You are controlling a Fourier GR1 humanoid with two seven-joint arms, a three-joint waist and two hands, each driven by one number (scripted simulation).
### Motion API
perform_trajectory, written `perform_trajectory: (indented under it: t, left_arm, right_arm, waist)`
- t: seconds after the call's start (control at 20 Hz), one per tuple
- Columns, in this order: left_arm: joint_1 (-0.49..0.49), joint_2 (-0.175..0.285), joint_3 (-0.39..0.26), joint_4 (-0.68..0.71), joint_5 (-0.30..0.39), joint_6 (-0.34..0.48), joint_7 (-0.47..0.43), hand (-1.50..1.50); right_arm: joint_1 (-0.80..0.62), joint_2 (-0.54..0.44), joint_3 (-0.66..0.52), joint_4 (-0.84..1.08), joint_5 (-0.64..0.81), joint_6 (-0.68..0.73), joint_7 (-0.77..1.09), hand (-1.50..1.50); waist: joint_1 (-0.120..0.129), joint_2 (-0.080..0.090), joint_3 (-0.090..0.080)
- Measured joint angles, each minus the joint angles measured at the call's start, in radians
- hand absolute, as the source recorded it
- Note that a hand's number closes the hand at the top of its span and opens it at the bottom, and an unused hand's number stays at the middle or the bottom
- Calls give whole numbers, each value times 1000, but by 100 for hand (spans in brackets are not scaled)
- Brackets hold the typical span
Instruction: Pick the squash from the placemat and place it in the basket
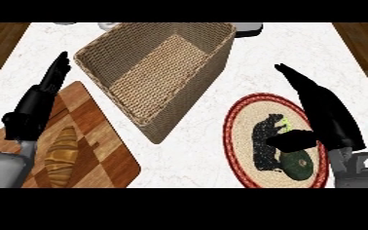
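Head view shows that the task is at its beginning and none of its steps is finished. The squash [296, 164], dark green and round, lies on the placemat [247, 115] in the lower right of the frame, close to the mat's lower edge and just beside the black animal figure woven into it. The basket [188, 97] stands in the upper middle of the frame, well apart from the placemat, with a strip of white counter [201, 146] between them. Nothing is seen inside the basket.

The right hand [327, 114] is over the right side of the placemat. Its fingers are stretched out straight and point to the upper left, and its thumb reaches across just above the squash. The hand is not closed around anything. Whether the thumb touches the squash I cannot tell from this angle.

The left hand [37, 105] rests at the left edge of the frame with relaxed fingers pointing up, and it holds nothing. Below it is a wooden cutting board [108, 151] with a piece of bread [62, 152] on it, which has no part in the task.

By my judgement, almost everything is left to do: the right hand must close around the squash, lift it from the mat, carry it to the upper left over the basket's rim and let it go inside.
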State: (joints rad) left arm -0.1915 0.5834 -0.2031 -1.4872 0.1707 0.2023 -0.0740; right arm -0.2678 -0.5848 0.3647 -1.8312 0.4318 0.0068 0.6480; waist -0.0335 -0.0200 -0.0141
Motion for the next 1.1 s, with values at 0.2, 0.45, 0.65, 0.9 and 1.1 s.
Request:
perform_trajectory:
  t: [0.2,0.45,0.65,0.9,1.1]
  left_arm:
    - [-2,1,5,-4,5,-9,2,0]
    - [-15,0,13,-6,3,-19,7,0]
    - [-11,-14,13,-1,-4,-28,-5,0]
    - [-29,-38,15,-4,-24,-26,9,0]
    - [-25,-32,29,-34,-30,-42,36,0]
  right_arm:
    - [-52,-92,-2,-82,-129,246,178,-150]
    - [-99,-170,-49,-173,-358,417,337,-150]
    - [-129,-228,-74,-184,-499,444,394,-150]
    - [-117,-295,-89,-183,-591,468,403,-150]
    - [-94,-311,-62,-172,-586,482,390,-150]
  waist:
    - [8,3,3]
    - [14,9,8]
    - [23,13,9]
    - [27,16,12]
    - [33,18,13]
